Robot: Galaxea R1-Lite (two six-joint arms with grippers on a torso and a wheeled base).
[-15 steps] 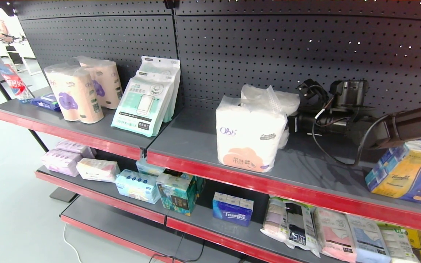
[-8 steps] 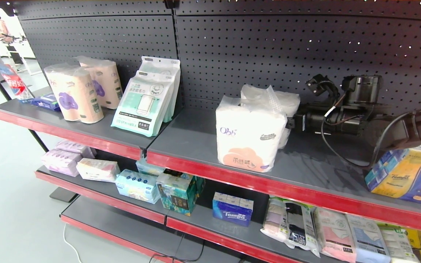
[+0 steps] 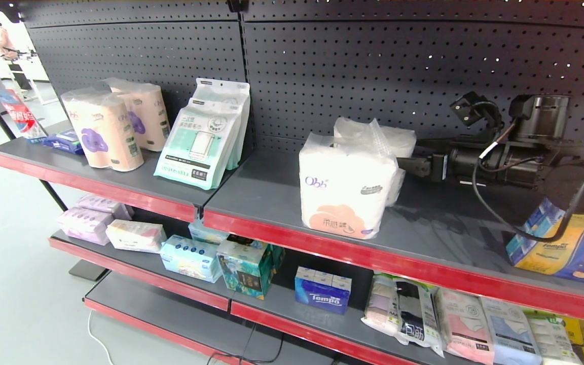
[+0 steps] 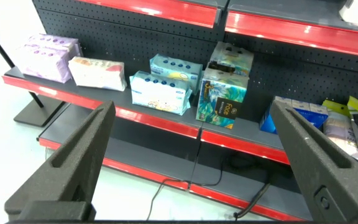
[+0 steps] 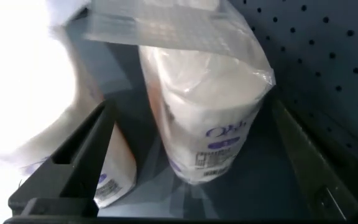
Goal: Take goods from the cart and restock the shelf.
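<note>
Grey fingers of the left pincer (image 4: pixel 191 115) stand spread with nothing between them; the lower shelf (image 4: pixel 154 119) and its boxed tissues lie well beyond and below it. Farther right, on the upper shelf (image 3: pixel 271 187), two white tissue-roll packs stand one behind the other, the front pack (image 3: pixel 345 185) by the red edge and the rear pack (image 3: pixel 378 139) close behind it. The right pincer (image 3: pixel 409 165) sits level with the rear pack, fingers spread wide and gripping nothing, the pack just ahead of its tips. I judge this pack already set down, so one placement looks done; backing clear and fetching more goods remains. A blue-and-yellow tissue pack (image 3: pixel 571 248) lies behind this pincer, beneath its arm.
</note>
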